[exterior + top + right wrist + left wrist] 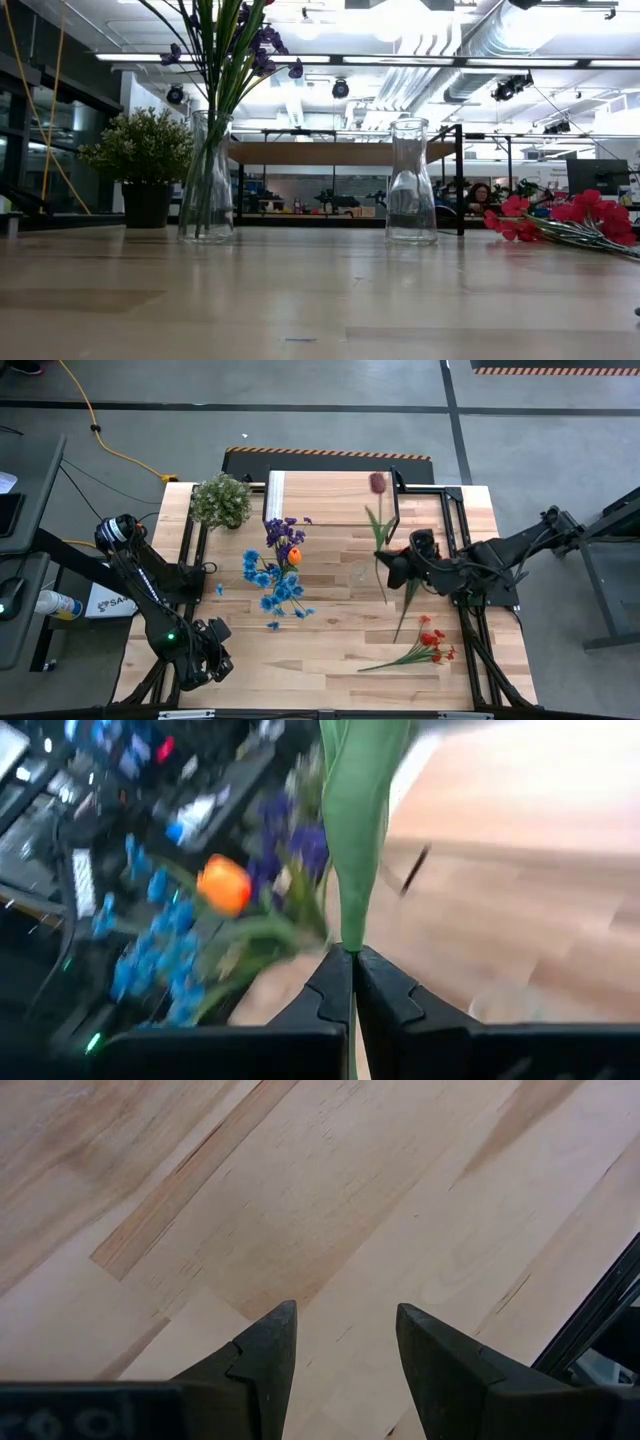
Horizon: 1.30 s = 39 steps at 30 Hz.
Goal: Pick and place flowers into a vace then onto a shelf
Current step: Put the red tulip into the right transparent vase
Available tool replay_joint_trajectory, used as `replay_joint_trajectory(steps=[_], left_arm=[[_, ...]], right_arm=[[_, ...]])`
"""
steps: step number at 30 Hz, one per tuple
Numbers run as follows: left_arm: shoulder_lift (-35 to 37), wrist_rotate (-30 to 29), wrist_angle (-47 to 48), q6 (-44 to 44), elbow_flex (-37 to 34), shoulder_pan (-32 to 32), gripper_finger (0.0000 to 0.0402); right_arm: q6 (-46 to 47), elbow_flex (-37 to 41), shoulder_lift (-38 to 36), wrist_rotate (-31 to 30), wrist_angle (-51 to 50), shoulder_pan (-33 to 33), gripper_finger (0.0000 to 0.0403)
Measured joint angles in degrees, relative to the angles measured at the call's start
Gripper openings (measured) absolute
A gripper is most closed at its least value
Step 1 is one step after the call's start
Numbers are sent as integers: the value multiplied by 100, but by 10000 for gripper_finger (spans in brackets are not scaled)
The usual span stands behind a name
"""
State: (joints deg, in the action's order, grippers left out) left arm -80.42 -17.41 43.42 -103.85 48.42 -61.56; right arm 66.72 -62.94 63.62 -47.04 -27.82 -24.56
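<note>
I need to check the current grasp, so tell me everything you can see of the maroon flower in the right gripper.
The maroon flower has a dark, elongated bloom on a long thin green stem with a broad green leaf, all artificial-looking. The right gripper is shut on the stem, partway down; the lower stem trails past it towards the red flowers. It hangs above the table beside the empty glass vase, not in it.
</note>
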Motion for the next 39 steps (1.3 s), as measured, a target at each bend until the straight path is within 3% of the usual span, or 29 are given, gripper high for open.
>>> replay_joint_trajectory(steps=[7,13,29,39], left_arm=[[0,-15,0,0,0,1,207],[0,-18,1,2,0,2,207],[0,-30,0,-4,0,2,207],[0,-166,0,-52,0,4,207]], right_arm=[[-1470,0,-159,-1384,738,31,0],[-2487,0,-183,-2051,1197,239,0],[-3205,0,-180,-2112,1544,1573,0],[-3635,0,248,-1777,2531,1659,0]])
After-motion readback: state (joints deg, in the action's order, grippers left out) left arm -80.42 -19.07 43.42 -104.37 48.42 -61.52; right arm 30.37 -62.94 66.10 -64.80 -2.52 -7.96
